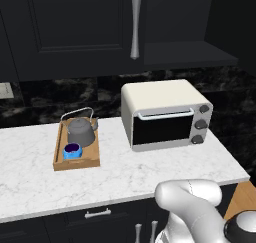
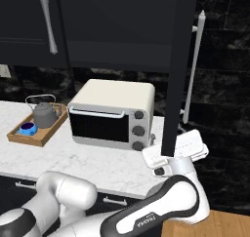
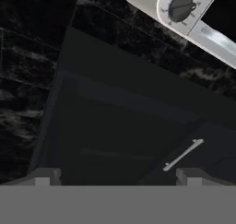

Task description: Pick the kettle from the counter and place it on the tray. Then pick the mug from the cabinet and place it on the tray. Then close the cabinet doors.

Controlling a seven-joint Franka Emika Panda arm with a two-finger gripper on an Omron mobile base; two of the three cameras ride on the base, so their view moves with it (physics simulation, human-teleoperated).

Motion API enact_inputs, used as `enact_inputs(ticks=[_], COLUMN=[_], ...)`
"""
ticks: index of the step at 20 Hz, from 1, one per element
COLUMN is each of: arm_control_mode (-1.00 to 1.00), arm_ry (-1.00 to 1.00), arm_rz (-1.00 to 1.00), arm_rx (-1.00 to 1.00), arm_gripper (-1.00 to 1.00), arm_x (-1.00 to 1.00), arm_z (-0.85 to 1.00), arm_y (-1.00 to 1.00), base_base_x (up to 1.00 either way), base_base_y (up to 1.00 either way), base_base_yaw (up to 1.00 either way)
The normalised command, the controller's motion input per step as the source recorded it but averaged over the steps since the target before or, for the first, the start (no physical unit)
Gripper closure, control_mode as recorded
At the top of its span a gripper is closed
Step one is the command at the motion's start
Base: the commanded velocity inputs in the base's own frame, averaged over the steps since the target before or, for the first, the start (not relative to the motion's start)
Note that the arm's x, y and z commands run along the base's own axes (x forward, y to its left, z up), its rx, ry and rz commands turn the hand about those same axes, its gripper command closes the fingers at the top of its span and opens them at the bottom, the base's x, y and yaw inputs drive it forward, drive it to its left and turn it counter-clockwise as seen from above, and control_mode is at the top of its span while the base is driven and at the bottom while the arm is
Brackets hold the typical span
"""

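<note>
A: We are in a dark kitchen, with black veined wall tiles behind a white marble counter (image 1: 150, 167). Where does our gripper (image 3: 117, 176) stand?

B: In the hand view its two finger tips sit wide apart with nothing between them, so it is released and empty. It faces a dark panel that we take for the inside of the open cabinet. In the right base view our hand is tucked just behind the open right door's lower edge, at the right end of the counter.

A: And outward from there?

B: Just left of the hand stands the cream toaster oven (image 2: 112, 115); one of its knobs shows at the top of the hand view. Further left, near the far side of the counter, lies the tray (image 1: 76, 159).

A: So how far along are we?

B: The kettle (image 1: 81, 131) sits on the tray's far half, and the mug (image 1: 72, 150) on the near half just beside it. Both placings look done to us. The left cabinet door (image 1: 75, 27) appears shut, its silver handle (image 1: 135, 26) hanging above the oven. The cabinet (image 1: 190, 49) still shows its bare shelf on the right, so closing the right door is what remains.

A: The arm's pose?

B: It rises from the base, bends sharply at the elbow and reaches right and up, wrist beside the door's edge. We judge it placed to push the door closed.
</note>
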Motion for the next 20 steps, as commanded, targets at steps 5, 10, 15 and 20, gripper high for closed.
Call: enact_inputs(ticks=[5, 10, 15, 20], arm_control_mode=[-1.00, -1.00, -1.00, -1.00], arm_ry=[-0.10, -0.13, -0.17, -0.11], arm_rz=[0.00, 0.00, 0.00, 0.03], arm_rx=[0.00, 0.00, -0.02, -0.10], arm_gripper=[-1.00, -1.00, -1.00, -1.00], arm_x=[-0.07, -0.10, -0.18, -0.38], arm_z=[0.21, 0.40, 0.47, 0.35], arm_y=[-0.21, 0.00, 0.03, 0.53], base_base_x=[0.00, 0.00, 0.00, 0.00], base_base_y=[0.00, 0.00, 0.00, 0.00], base_base_yaw=[0.00, 0.00, 0.00, 0.00])
